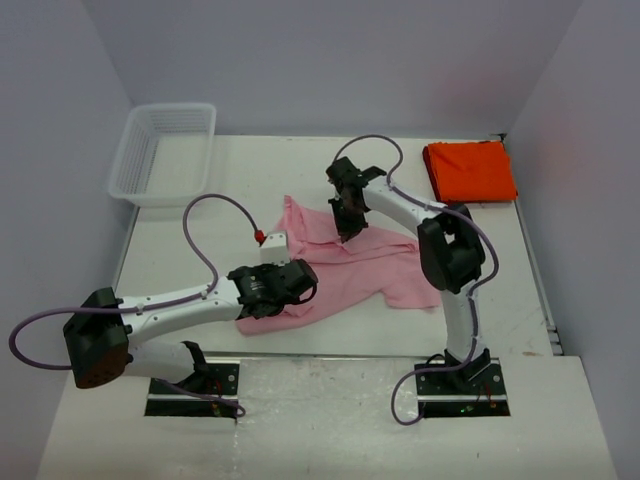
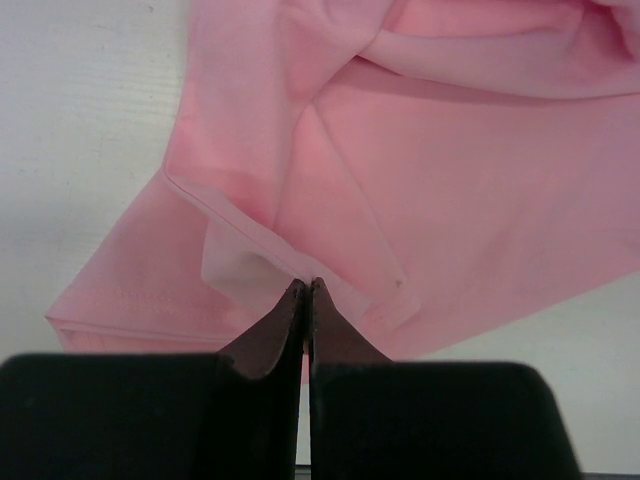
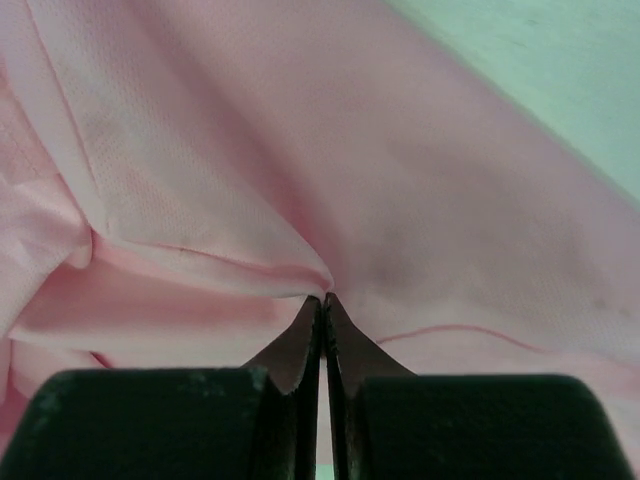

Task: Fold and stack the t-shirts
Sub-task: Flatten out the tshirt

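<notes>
The pink t-shirt (image 1: 350, 262) lies crumpled and unfolded on the table (image 1: 190, 235), with creases running toward the two points where I hold it. The orange-red t-shirt (image 1: 470, 170) lies well apart from the pink t-shirt, beyond its far right end. It is already folded into a flat rectangle, and I judge that it serves as the base of the stack. The white mesh basket (image 1: 130, 172) stands well apart beyond the pink t-shirt's far left end.

My left gripper (image 2: 305, 290) is fully closed, its tips pinching a turned-over hem at the pink t-shirt's near left edge. My right gripper (image 3: 322, 298) is likewise closed, pinching a raised ridge of cloth at the far middle. I judge that two separated grips let me spread the garment flat before folding.
</notes>
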### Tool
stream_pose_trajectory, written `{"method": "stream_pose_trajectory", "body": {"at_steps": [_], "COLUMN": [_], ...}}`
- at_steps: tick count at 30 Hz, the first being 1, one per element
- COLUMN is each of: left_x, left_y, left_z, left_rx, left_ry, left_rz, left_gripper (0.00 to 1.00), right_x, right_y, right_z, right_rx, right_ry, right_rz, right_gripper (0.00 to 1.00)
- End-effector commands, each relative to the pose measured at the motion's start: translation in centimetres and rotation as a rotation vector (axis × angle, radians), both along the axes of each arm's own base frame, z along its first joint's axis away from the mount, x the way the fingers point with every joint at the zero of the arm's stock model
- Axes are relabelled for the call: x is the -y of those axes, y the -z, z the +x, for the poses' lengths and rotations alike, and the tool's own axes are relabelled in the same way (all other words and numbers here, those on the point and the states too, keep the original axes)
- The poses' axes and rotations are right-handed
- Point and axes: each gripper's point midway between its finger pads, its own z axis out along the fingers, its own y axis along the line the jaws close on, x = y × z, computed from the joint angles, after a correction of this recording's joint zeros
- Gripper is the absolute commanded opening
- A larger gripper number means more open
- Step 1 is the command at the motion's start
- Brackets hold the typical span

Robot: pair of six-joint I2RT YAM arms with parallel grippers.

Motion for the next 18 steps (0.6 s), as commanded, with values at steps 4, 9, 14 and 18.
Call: {"method": "stream_pose_trajectory", "body": {"at_steps": [4,9,14,18], "left_x": [-0.3,-1.3,-2.0,-2.1], "left_y": [-1.3,-1.3,-1.9,-2.1], "left_z": [0.5,0.1,0.0,-0.1], "left_rx": [0.043,0.049,0.063,0.062], "left_ry": [-0.018,-0.028,-0.033,-0.03], "left_rz": [-0.016,-0.017,-0.017,-0.014], "left_gripper": [0.0,0.0,0.0,0.0], "right_x": [4.4,7.0,9.9,11.4], "right_y": [-13.3,-15.9,-16.0,-15.9], "right_z": [-0.5,-4.9,-8.4,-10.2], "right_rx": [0.291,0.312,0.317,0.327], "right_ry": [0.117,0.154,0.209,0.271], "right_rz": [-0.016,0.002,-0.016,-0.013], "right_gripper": [0.0,0.0,0.0,0.0]}}
